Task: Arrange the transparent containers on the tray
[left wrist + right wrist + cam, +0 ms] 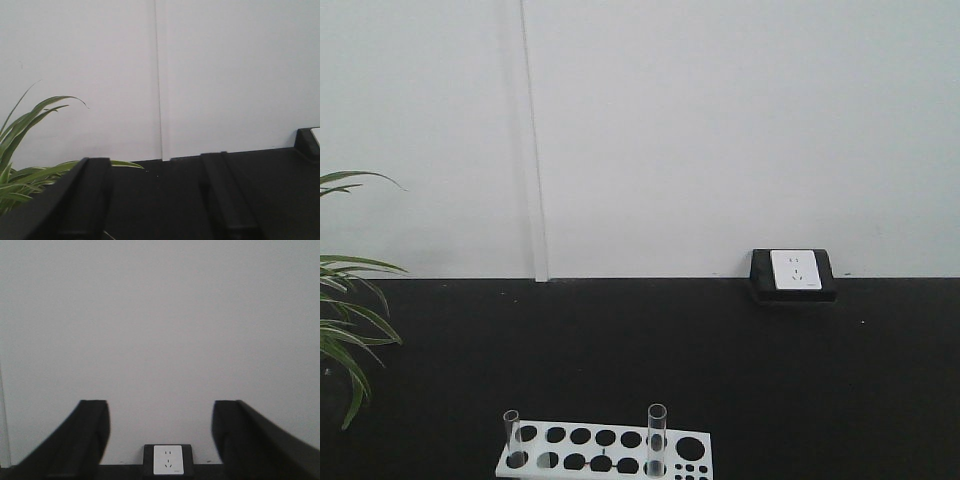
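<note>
Two transparent containers stand upright in a white rack [610,452] at the bottom of the front view: one tube [511,438] at the rack's left end, the other [656,440] right of its middle. The tray is this white rack. Neither gripper shows in the front view. In the left wrist view my left gripper [156,200] is open, its dark fingers [90,195] spread against the black table, nothing between them. In the right wrist view my right gripper [162,440] is open too, with only the grey wall between its fingers [87,435].
A white socket plate in a black box [794,274] sits at the table's back edge against the wall, also seen low in the right wrist view [168,460]. A green leafy plant [345,320] reaches in from the left, and shows in the left wrist view [25,155].
</note>
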`<state>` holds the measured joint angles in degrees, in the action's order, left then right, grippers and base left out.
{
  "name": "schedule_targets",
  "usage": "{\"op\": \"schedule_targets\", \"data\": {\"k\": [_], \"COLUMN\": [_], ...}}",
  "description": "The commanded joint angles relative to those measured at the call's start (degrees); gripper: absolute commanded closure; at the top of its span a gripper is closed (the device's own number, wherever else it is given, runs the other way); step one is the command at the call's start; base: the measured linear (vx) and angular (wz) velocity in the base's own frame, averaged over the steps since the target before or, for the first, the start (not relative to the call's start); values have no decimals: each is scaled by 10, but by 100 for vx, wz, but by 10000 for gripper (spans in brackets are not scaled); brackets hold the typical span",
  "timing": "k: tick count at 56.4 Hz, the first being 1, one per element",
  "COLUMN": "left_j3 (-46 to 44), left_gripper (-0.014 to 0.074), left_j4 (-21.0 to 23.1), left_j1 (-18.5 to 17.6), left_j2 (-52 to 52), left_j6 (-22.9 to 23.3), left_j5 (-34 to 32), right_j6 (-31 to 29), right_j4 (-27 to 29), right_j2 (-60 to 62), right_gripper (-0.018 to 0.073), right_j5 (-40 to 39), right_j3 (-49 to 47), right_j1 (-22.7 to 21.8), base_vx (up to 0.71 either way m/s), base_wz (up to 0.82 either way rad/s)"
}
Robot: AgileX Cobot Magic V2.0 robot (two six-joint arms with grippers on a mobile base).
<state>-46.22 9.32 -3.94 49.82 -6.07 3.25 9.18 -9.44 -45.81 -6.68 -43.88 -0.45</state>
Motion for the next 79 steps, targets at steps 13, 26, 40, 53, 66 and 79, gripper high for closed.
{"op": "schedule_targets", "data": {"k": [13, 26, 40, 53, 66, 79], "left_j3": [-21, -13, 82, 201, 308, 320], "left_gripper": [10, 41, 43, 43, 43, 43], "left_j4": [3, 3, 2, -42, -186, -371], "left_j1": [0, -1, -1, -4, -42, -53], "left_j2": [-5, -5, -28, -50, -30, 100], "left_j6": [6, 5, 5, 5, 85, 218], "left_j5": [-62, -64, -161, -237, -340, -477], "right_j6": [6, 15, 39, 78, 109, 123], "right_j4": [8, 13, -70, -156, -239, -256], "right_j2": [-4, -4, -4, -12, -73, -184], "right_gripper": [-158, -85, -10, -6, -6, -6], "right_j5": [-52, -131, -345, -347, -370, -496], "right_j3": [-20, 19, 153, 221, 233, 233], "right_j1": [-4, -1, 23, 23, 23, 23], "base_vx": [0, 0, 0, 0, 0, 0], "base_wz": [0, 0, 0, 0, 0, 0]}}
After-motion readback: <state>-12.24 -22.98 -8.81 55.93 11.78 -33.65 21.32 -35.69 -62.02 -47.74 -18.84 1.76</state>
